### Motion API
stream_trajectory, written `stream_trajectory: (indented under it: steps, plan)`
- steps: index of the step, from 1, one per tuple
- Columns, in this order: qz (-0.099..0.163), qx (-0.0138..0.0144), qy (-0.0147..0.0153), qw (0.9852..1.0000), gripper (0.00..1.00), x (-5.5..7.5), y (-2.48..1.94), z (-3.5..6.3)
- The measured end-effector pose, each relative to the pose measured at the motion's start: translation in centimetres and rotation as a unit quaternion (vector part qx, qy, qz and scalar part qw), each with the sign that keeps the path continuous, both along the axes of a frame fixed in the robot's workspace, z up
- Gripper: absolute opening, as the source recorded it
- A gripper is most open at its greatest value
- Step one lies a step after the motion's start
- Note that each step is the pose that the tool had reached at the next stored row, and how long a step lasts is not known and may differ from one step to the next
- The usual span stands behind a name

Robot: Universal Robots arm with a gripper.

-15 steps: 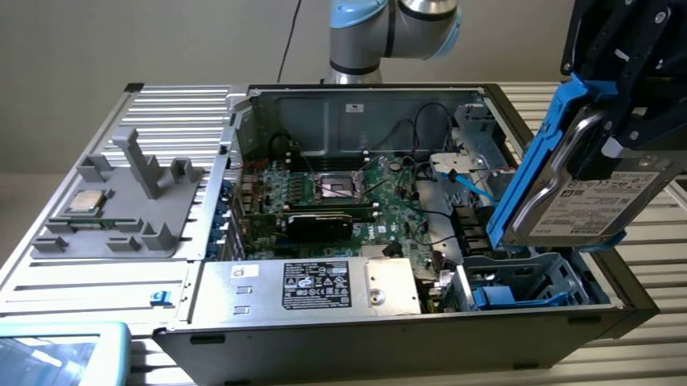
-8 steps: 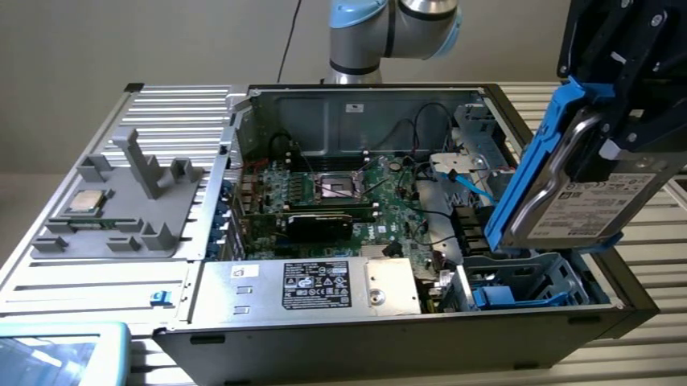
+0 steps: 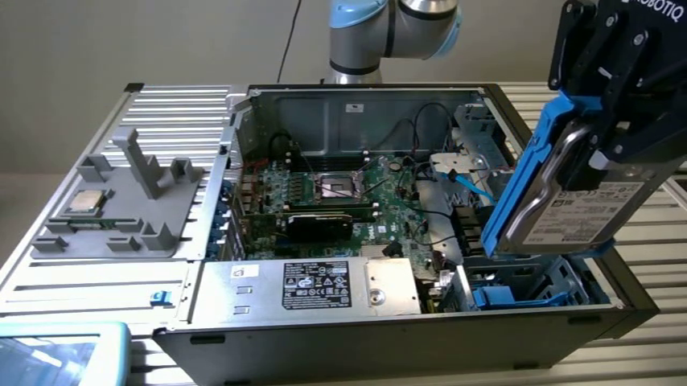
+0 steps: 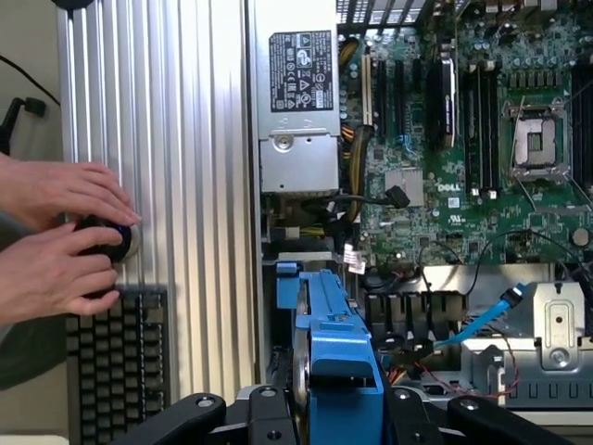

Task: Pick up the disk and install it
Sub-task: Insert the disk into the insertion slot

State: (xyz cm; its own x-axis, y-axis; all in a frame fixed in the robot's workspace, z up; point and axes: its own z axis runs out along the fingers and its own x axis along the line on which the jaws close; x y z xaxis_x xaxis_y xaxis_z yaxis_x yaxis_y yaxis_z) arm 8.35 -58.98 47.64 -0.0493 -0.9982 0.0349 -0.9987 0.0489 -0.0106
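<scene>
**Hard drive held on edge over its bay**

The flat silver-grey hard drive with a white label and blue plastic carrier bracket (image 3: 580, 205) hangs on edge, clamped in the black claw (image 3: 612, 121). It sits just over the blue-lined drive bay (image 3: 526, 293), at the exterior view's right corner of the open black computer case (image 3: 376, 334); contact cannot be told. The edge-down tilt seems meant to line it up with the bay's slot. The green motherboard (image 3: 343, 193) lies well apart. A person's hands (image 4: 56, 241) rest on a round knob on the ribbed aluminium tabletop (image 4: 185, 139).

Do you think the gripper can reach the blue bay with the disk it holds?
Probably yes: the gripper holds the disk upright just above the blue bay, with nothing visible between them.
</scene>
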Motion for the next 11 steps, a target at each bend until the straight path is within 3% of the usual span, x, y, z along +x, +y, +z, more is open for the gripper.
stream_trajectory:
  steps: [6, 11]
  plan:
    - [0.0, 0.0005, 0.0007, 1.0, 0.37, 0.0, 0.0, -1.08]
    - [0.0, 0.0049, 0.0044, 1.0, 0.37, 0.0, -0.04, -1.76]
